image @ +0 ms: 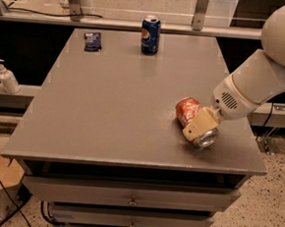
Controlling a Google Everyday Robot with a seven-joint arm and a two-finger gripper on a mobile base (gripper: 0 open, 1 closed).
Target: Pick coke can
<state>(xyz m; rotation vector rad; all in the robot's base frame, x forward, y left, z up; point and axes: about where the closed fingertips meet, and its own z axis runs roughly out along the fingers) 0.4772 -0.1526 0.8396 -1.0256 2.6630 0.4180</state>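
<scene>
The coke can [186, 110] lies on its side near the front right of the grey table [109, 98]. It is red-orange with white script, and its silver end points toward the front edge. My gripper [199, 126] comes in from the right on a white arm and sits right on the can's middle, covering part of it. The far side of the can is hidden behind the gripper.
A blue Pepsi can [150, 35] stands upright at the back centre. A dark blue packet [93, 40] lies at the back left. A soap bottle [7, 77] stands on a ledge left of the table. Drawers [133, 196] are under the front edge.
</scene>
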